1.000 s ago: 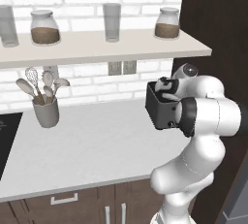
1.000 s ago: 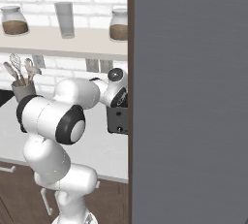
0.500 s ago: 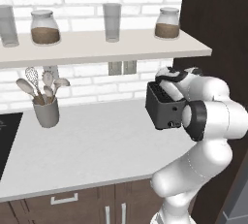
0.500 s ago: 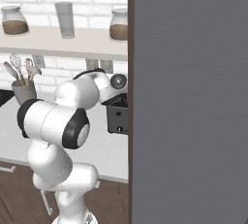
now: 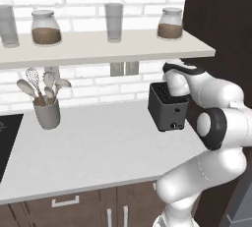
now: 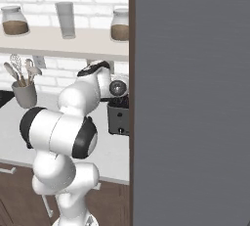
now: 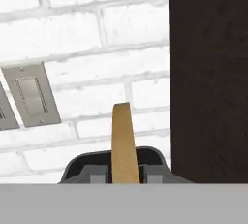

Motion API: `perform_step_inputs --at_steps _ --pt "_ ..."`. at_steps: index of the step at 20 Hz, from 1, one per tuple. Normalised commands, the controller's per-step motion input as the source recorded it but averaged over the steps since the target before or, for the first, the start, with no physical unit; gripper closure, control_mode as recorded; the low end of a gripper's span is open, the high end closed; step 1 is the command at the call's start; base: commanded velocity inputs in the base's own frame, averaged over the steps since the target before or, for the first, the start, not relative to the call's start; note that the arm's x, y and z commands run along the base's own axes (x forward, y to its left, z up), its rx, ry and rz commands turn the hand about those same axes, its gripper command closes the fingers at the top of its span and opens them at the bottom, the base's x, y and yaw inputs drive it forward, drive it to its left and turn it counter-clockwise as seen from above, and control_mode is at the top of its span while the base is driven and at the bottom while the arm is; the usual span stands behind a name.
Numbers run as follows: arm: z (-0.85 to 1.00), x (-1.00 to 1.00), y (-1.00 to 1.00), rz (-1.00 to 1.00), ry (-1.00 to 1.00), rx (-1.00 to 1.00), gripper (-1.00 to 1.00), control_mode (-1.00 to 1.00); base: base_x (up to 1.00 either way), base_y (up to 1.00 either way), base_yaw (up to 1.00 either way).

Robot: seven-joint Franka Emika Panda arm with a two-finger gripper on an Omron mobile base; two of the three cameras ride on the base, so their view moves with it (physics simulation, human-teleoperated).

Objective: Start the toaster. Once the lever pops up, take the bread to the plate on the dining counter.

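Note:
The black toaster [image 5: 167,109] stands on the grey-white countertop [image 5: 98,147] by the dark cabinet wall, and its front with the small knob also shows in the right base view [image 6: 118,120]. My gripper [image 5: 173,89] hangs right above its slots. In the hand view my gripper [image 7: 125,177] is shut on the bread [image 7: 123,140], a pale tan slice seen edge-on that stands up between the two finger pads [image 7: 98,178], in front of the white brick wall. The plate and the dining counter are out of view.
A grey utensil holder [image 5: 47,113] stands at the counter's left. A shelf [image 5: 103,49] with jars and glasses runs above. Wall outlets [image 7: 31,94] sit behind the toaster. A dark tall cabinet [image 5: 221,24] closes off the right, and a grey panel [image 6: 190,98] blocks the right base view.
The arm's elbow has swung a little to the right and lower. The hand stays over the toaster with the bread between its fingers. The toaster has not moved.

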Motion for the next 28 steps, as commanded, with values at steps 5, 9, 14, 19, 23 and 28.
perform_step_inputs --at_steps 5,9,14,19,23,28 --pt "1.0 -0.35 -0.01 0.0 -0.01 0.0 1.0 -1.0 0.0 0.0 0.0" --pt "1.0 -0.36 0.0 0.0 0.0 0.0 1.0 -1.0 0.0 0.0 0.0" --pt "1.0 -0.49 -0.04 0.0 0.0 0.0 1.0 -1.0 0.0 0.0 0.0" --pt "1.0 -0.91 -0.19 0.01 0.06 -0.01 1.0 -1.0 0.0 0.0 0.0" --pt "1.0 -1.0 -0.14 0.08 0.12 -0.03 1.0 -1.0 0.0 0.0 0.0" --pt "1.0 -1.0 -0.01 0.12 0.18 -0.07 1.0 -1.0 0.0 0.0 0.0"
